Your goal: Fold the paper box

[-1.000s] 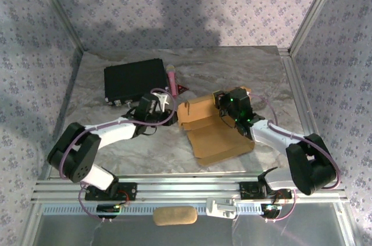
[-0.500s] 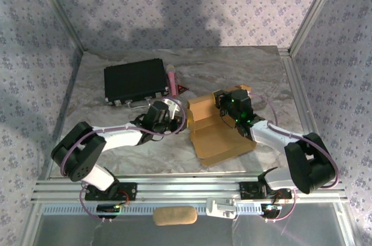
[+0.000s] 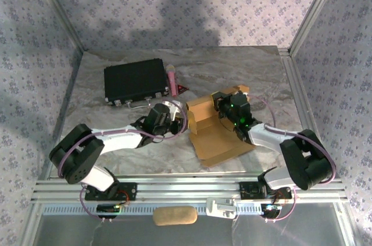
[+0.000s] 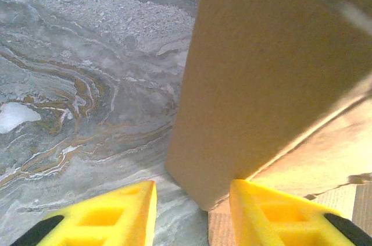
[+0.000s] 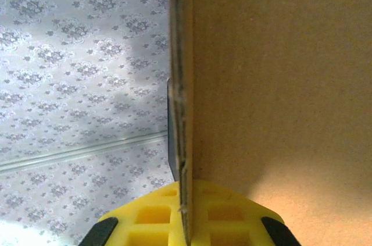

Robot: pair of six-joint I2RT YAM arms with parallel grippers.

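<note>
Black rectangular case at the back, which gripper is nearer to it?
Left. The left gripper sits just in front of the black rectangular case; the right gripper grips the tan cardboard box farther right.

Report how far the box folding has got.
Done: the paper box has its left-side wall raised upright. In hand: the right hand clamps a far flap; the left hand, open, sits at the raised wall. Left: the near panel lies flat, box unclosed.

Upright paper box wall blocks centre, black case far left, bare table front-left.
</note>
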